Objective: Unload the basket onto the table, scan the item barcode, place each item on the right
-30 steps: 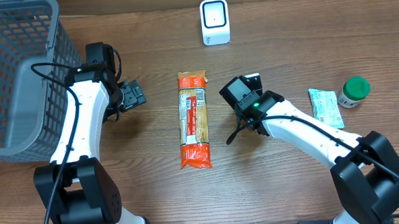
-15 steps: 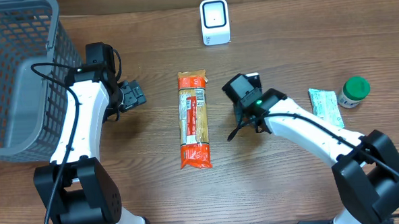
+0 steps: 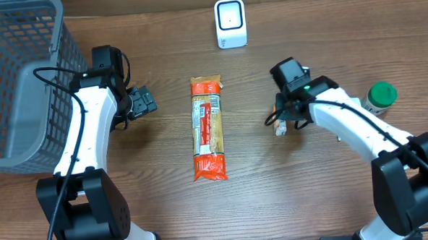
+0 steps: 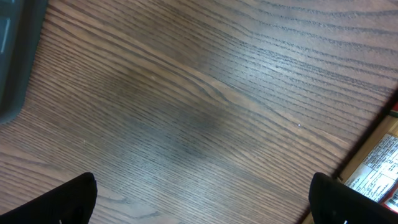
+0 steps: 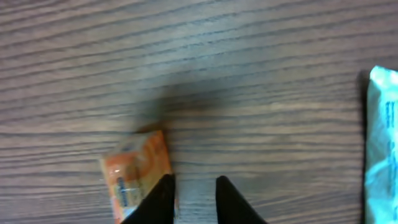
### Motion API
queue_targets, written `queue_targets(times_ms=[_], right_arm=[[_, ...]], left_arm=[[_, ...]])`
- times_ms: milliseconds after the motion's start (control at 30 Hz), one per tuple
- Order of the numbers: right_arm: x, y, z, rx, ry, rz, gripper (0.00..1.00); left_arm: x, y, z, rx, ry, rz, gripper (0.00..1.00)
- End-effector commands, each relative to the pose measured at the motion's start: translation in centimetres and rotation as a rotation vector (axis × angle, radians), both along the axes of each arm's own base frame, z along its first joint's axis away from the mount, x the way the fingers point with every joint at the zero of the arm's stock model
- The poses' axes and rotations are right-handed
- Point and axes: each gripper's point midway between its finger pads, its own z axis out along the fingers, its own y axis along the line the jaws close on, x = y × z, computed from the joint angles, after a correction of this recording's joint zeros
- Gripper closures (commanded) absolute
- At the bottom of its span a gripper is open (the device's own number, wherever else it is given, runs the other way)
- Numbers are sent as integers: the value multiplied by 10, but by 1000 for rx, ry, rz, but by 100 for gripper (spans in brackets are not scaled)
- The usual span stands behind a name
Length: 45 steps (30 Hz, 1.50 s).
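- Between the right gripper's (image 5: 194,182) fingertips (image 5: 160,198) only a narrow strip of bare wood shows; they stand slightly apart and pinch nothing.
- Just beside the finger on the wrist view's left lies the small orange packet (image 5: 135,172), flat on the table (image 5: 249,56); whether its edge touches that finger cannot be told.
- Further out on the other side, a pale green packet (image 5: 382,143) lies well apart.
- Seen from overhead, the pasta package (image 3: 208,127) lies between the two arms, with the scanner (image 3: 231,23) beyond it at the far edge.
- The left gripper (image 4: 202,186) hangs with fingers spread wide over bare wood, the pasta package's label at its side.
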Motion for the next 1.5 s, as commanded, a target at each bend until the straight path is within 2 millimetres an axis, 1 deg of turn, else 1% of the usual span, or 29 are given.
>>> queue_targets(times_ms=[0,33,67,167,267,367,467,700,733,800,900,1000,1167,1467], right_arm=[[-2,5,4,43,3,8,80],[-5,4,-1,39,14,8,84],[-8,3,-3,39,22,9,85],[-18,13,-9,92,65,29,86],[-25,24,-12,156,102,49,87],[-29,33,-11,205,123,65,87],[-30,36,-11,215,129,101,87],[-30,36,-10,210,124,126,85],[-28,36,-10,211,119,128,83],[-26,40,-9,225,109,174,77],[-32,55,-6,292,126,285,67],[-35,60,-4,318,133,311,62],[-34,61,-7,318,133,311,64],[-27,62,-18,318,131,308,65]], left_arm=[[2,1,3,12,-9,-12,0],[2,1,3,12,-9,-12,0],[2,1,3,12,-9,-12,0],[2,1,3,12,-9,-12,0],[2,1,3,12,-9,-12,0],[2,1,3,12,-9,-12,0],[2,1,3,12,-9,-12,0],[2,1,3,12,-9,-12,0],[2,1,3,12,-9,-12,0],[2,1,3,12,-9,-12,0],[2,1,3,12,-9,-12,0],[2,1,3,12,-9,-12,0],[2,1,3,12,-9,-12,0],[2,1,3,12,-9,-12,0]])
